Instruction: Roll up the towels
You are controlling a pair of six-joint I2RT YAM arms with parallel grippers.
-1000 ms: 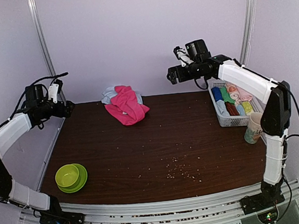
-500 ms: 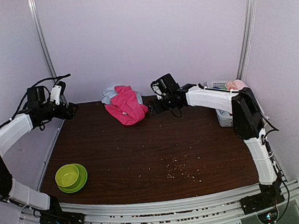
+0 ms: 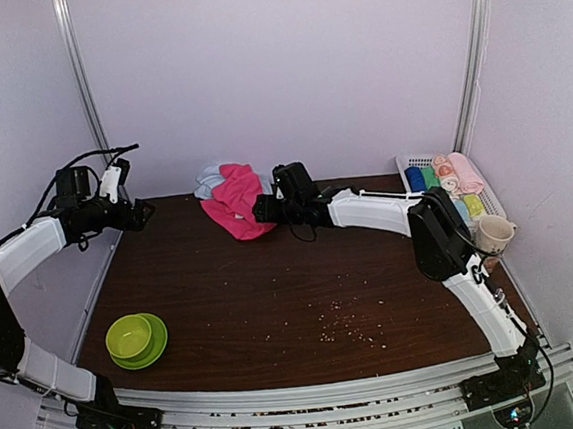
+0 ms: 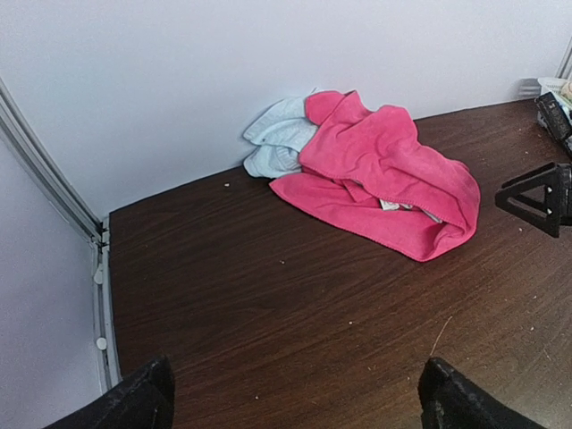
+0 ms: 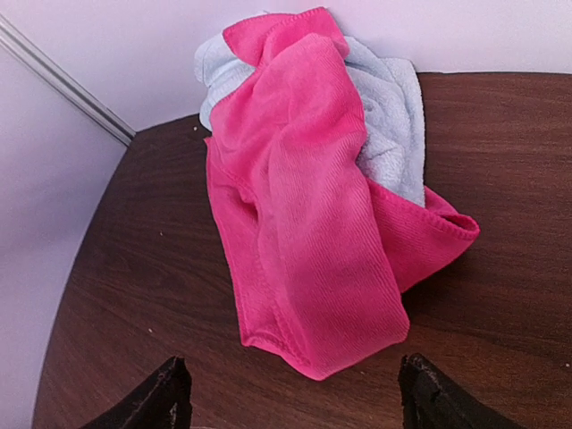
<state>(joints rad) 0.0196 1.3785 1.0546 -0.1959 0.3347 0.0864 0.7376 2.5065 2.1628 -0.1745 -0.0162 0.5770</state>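
The two towels lie crumpled in one heap at the back of the brown table. The magenta-pink towel [image 3: 238, 207] [image 4: 384, 174] [image 5: 304, 232] is draped over the pale blue towel [image 3: 207, 183] [image 4: 277, 138] [image 5: 384, 116]. My right gripper [image 3: 263, 210] [image 5: 290, 402] is low at the heap's right side, open, with the pink towel's near hem just ahead of its fingertips and nothing between them. It also shows in the left wrist view as the right gripper [image 4: 536, 197]. My left gripper [image 3: 144, 212] [image 4: 299, 407] hovers open over bare table left of the heap.
A green bowl on a green plate [image 3: 135, 338] sits front left. At the back right stands a white basket [image 3: 411, 168] of small coloured rolls, with a paper cup [image 3: 493, 235] beside it. Crumbs [image 3: 341, 325] dot the table's front. A metal rail [image 4: 54, 192] runs along the left wall.
My right arm has swung left from above the basket and come down to the pink towel's right side. The left arm has hardly moved.
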